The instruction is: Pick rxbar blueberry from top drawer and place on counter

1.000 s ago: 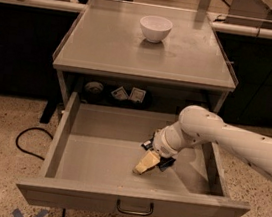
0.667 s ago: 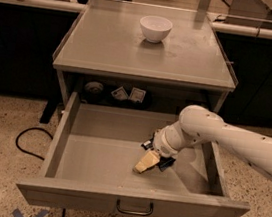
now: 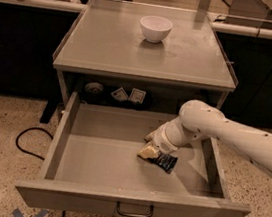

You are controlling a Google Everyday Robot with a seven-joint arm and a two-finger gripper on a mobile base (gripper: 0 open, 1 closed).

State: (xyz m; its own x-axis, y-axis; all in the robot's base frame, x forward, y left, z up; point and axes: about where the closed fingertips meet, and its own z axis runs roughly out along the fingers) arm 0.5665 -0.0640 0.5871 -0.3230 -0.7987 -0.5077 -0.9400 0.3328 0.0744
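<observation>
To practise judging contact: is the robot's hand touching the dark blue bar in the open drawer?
Cannot tell. The camera view shows the hand overlapping the dark blue bar inside the top drawer; contact itself is hidden.

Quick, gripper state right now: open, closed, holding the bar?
Gripper: low inside the open top drawer, right at the rxbar blueberry. Open, closed or holding the bar: cannot be told.

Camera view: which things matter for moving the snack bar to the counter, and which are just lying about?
Job: rxbar blueberry lying in the open top drawer; hand down in the drawer at the bar; counter.
Lying about: white bowl on the counter; small packets in the recess under it; cable on the floor.
</observation>
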